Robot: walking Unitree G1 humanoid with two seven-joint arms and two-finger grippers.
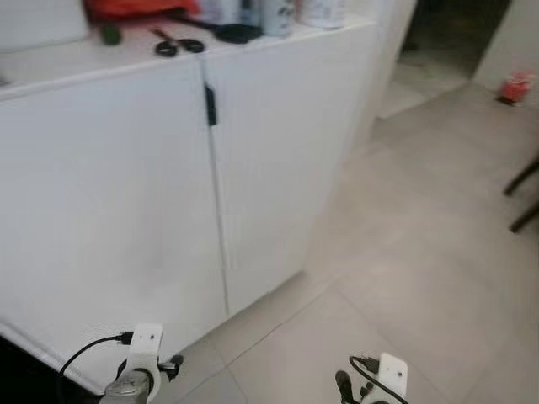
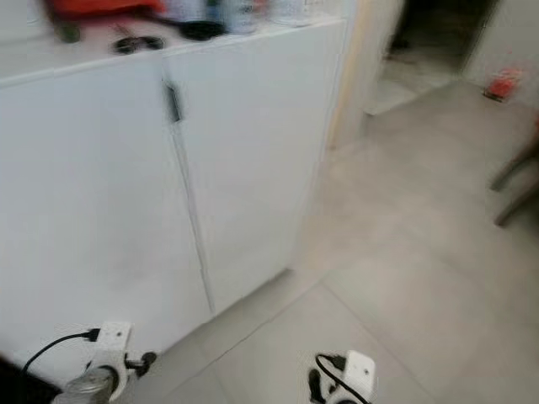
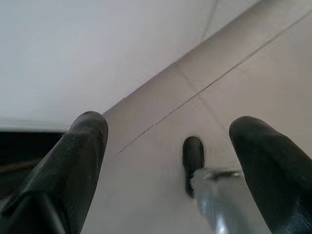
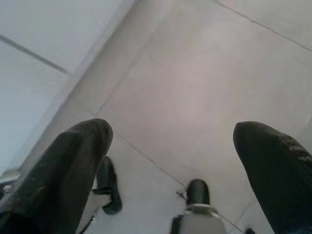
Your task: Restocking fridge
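A white cabinet (image 1: pixel 126 185) with two shut doors and a small black handle (image 1: pixel 210 105) stands in front of me on the left. On its top lie black scissors (image 1: pixel 178 44), several cans (image 1: pixel 278 13) and something red (image 1: pixel 139 7). Both arms hang low at my sides, the left arm (image 1: pixel 135 383) close to the cabinet's base and the right arm (image 1: pixel 381 379) over the tiled floor. In the wrist views the left gripper (image 3: pixel 170 146) and the right gripper (image 4: pixel 170 141) are open, with nothing between their fingers and only floor beyond.
Grey floor tiles (image 1: pixel 421 278) stretch to the right toward a doorway (image 1: pixel 438 42). A small red object (image 1: pixel 515 86) sits on the floor at the far right, and dark chair legs (image 1: pixel 524 198) stand at the right edge. A black part of the left gripper shows in its wrist view.
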